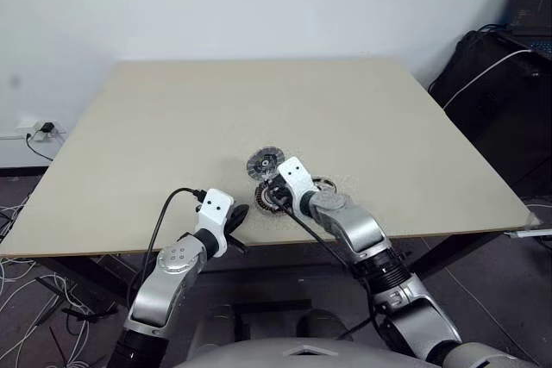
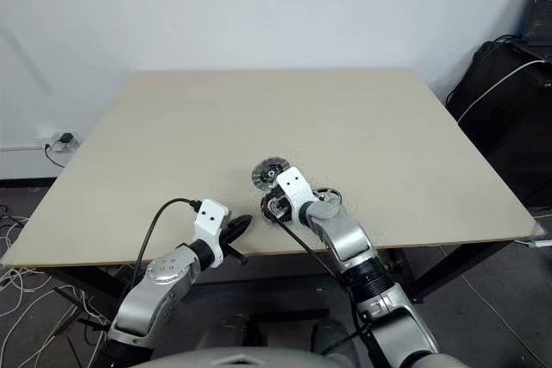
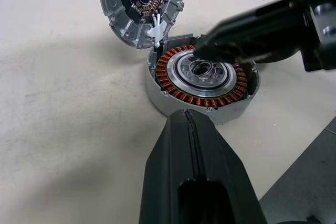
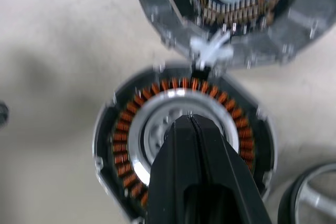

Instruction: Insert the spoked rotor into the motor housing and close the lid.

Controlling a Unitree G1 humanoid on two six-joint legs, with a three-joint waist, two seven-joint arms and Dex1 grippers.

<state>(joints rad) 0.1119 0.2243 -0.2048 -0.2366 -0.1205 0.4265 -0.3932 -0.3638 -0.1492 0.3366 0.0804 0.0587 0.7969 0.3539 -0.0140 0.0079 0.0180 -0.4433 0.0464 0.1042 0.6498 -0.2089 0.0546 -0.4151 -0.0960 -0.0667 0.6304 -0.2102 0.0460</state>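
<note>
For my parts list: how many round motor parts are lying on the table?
3: the motor housing near the table's front edge, the lid touching its far side, and the spoked rotor just to its right, partly hidden.

The motor housing (image 3: 202,80) lies flat near the desk's (image 1: 172,127) front edge, about midway along it, open face up: a ring of copper-brown windings round a silvery centre. The lid (image 3: 140,3), a grey ribbed disc, lies touching its far side, and the spoked rotor (image 4: 313,200), dark-rimmed with silvery spokes, lies just right of it.
</note>
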